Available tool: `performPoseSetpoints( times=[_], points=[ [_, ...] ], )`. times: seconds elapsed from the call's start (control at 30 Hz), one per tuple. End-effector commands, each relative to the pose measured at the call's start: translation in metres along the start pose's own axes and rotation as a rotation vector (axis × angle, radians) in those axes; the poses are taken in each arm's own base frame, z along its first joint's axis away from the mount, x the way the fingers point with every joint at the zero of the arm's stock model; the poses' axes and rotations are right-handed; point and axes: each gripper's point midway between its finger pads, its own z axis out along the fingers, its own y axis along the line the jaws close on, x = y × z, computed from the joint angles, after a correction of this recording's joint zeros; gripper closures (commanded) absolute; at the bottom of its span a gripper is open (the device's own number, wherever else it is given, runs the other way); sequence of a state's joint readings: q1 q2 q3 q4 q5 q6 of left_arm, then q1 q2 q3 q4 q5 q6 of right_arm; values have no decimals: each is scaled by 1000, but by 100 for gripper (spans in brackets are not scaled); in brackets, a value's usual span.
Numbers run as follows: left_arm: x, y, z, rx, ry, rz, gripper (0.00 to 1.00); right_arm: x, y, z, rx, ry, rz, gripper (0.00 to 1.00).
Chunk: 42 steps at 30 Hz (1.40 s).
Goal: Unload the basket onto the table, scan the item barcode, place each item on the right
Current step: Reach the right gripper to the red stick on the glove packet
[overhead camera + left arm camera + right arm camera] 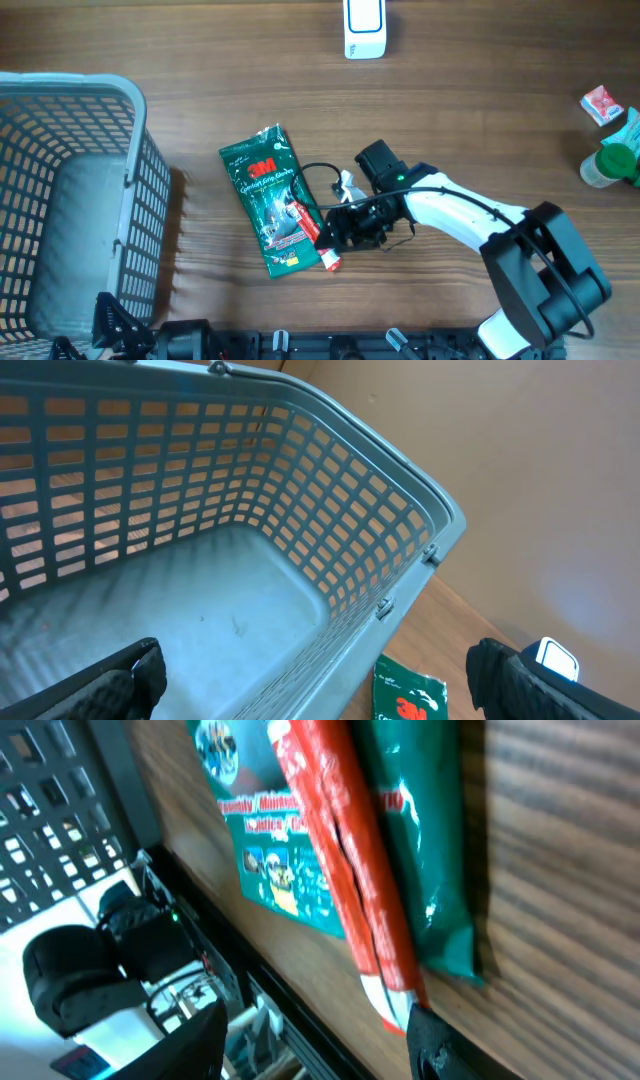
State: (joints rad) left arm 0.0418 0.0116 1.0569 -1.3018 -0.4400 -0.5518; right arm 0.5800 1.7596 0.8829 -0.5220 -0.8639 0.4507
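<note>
One basket (70, 85), one packet (262, 190), one tube (307, 227), one scanner (364, 28)

The brand mark "3M" stands near the top of a green packet (272, 200) seen from overhead; the left wrist view catches the same red mark at its lower edge. Smaller print on the red tube (345, 850) is too blurred to read.

Colour and pattern key
Packet (262, 190): green, white print; tube (310, 232): red, white tip; basket (135, 110): grey lattice; table (480, 100): brown wood grain.
</note>
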Motion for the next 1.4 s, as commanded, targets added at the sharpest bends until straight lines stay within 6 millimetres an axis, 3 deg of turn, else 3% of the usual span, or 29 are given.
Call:
performPoseSetpoints(
  times=[0.0, 0.3, 0.43, 0.6, 0.7, 0.8, 0.9, 1.03, 1.23, 1.37],
  points=[
    [9, 3, 3, -12, 28, 7, 0, -6, -9, 11, 0, 2, 47, 43],
    [9, 3, 3, -12, 28, 7, 0, -28, -30, 24, 52, -59, 128, 49],
    [9, 3, 3, -12, 29, 7, 0, -24, -55, 40, 134, -41, 240, 64],
    [9, 3, 3, -12, 28, 6, 0, -20, -59, 49, 138, -20, 268, 95],
    [9, 3, 3, -12, 28, 6, 0, -19, -56, 48, 128, -14, 257, 95],
    [9, 3, 3, -12, 28, 6, 0, -21, -52, 33, 140, -41, 229, 95],
    [9, 3, 3, -12, 28, 6, 0, -23, -53, -1, 238, -131, 200, 95],
    [9, 3, 3, -12, 28, 7, 0, -25, -24, -46, 281, -274, 47, 95],
    [9, 3, 3, -12, 28, 6, 0, -27, 12, -73, 246, -373, -171, 95],
    [9, 3, 3, -12, 28, 6, 0, -34, -9, -79, 382, -415, -173, 95]
  ],
)
